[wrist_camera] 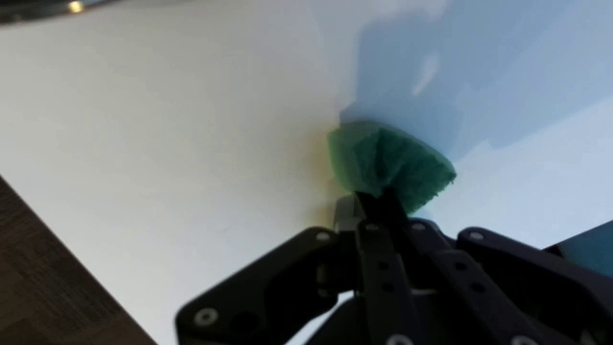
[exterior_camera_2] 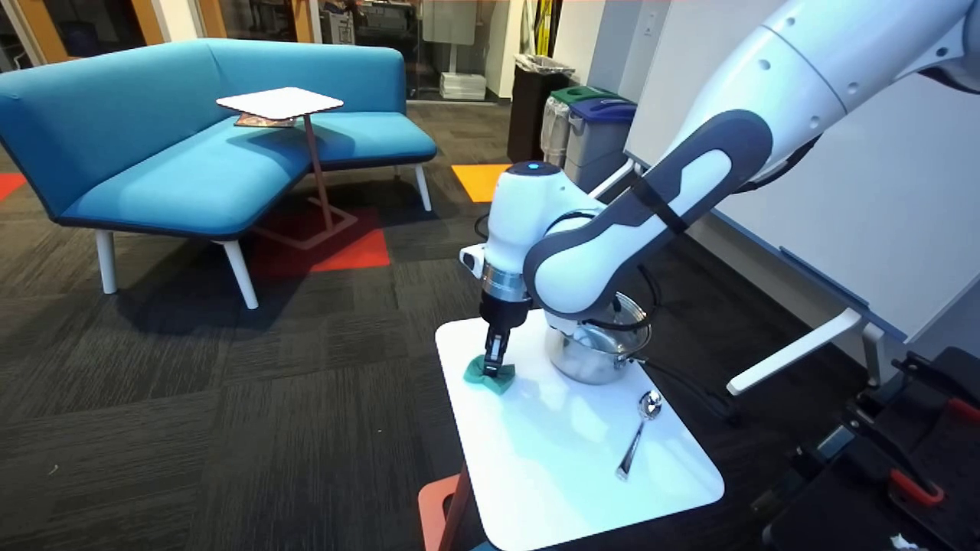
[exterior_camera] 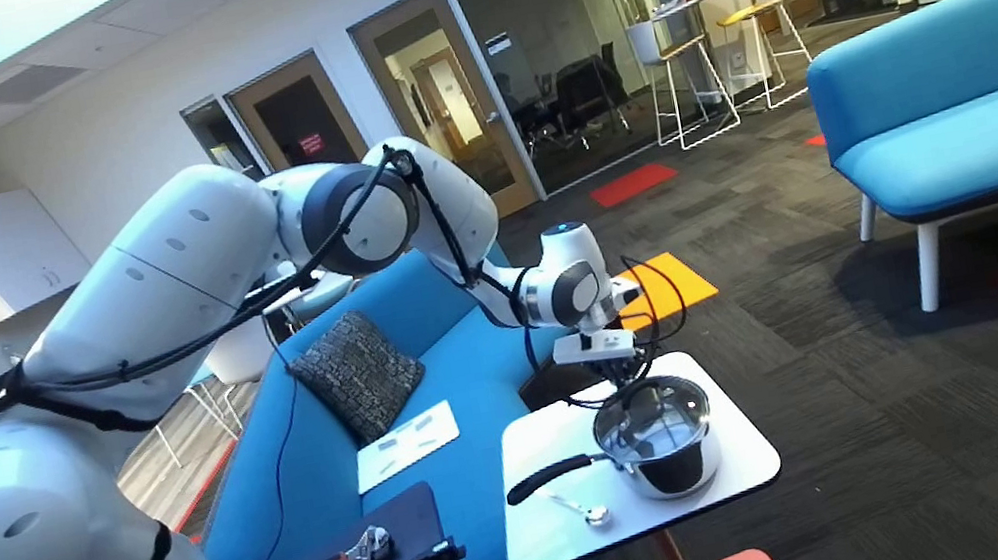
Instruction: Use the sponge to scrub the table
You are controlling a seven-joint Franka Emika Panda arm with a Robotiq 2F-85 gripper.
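The teal-green sponge point(exterior_camera_2: 474, 372) is pinched and folded in my gripper point(exterior_camera_2: 494, 369) near an edge of the white table point(exterior_camera_2: 582, 474). My gripper points down and is shut on the sponge's middle. In the wrist view the sponge point(wrist_camera: 421, 165) fans out ahead of the closed fingertips point(wrist_camera: 376, 196), low over the white tabletop point(wrist_camera: 191, 143), its shadow adjoining it. It appears to touch the table. In an exterior view the table point(exterior_camera: 535, 436) shows but the pot hides the sponge and the fingertips.
A steel pot point(exterior_camera_2: 578, 363) stands on the table beside the gripper; its black handle point(exterior_camera: 547, 478) sticks out over the top. A spoon point(exterior_camera_2: 649, 405) lies near the pot. A blue sofa point(exterior_camera: 472, 360) adjoins the table. Black cables point(exterior_camera: 654, 295) hang around the wrist.
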